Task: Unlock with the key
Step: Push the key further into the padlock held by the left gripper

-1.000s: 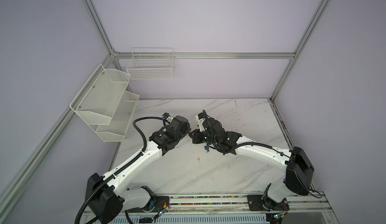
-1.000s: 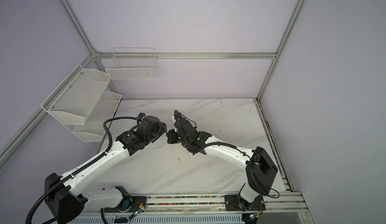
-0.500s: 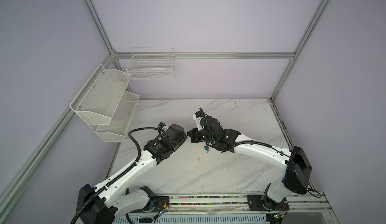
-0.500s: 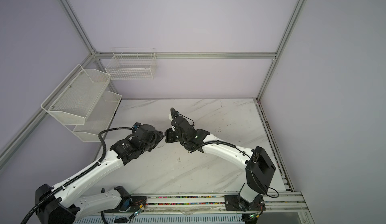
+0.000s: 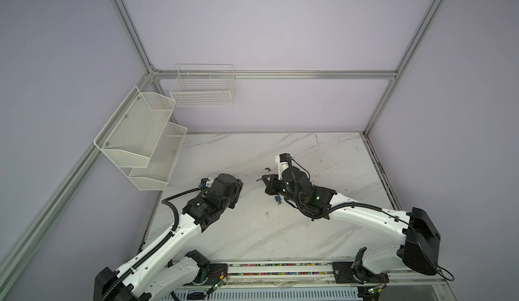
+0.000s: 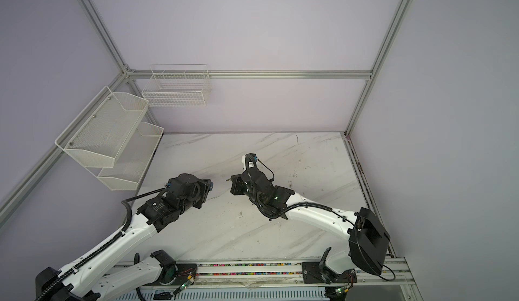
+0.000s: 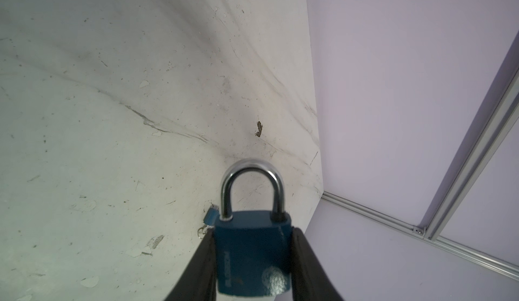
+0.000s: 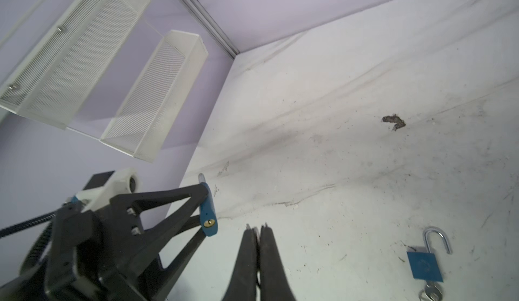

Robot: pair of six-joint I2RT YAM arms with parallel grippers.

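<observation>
While the left gripper [image 7: 252,232] squeezes a blue padlock [image 7: 250,254], the right gripper [image 8: 257,229] is pinched shut. An open padlock [image 8: 424,266] lies on the table [image 8: 337,159].

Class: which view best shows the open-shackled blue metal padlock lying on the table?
Right wrist view: padlock whole, shackle swung open. A top view shows a blue speck; left wrist view, a sliver.
</observation>
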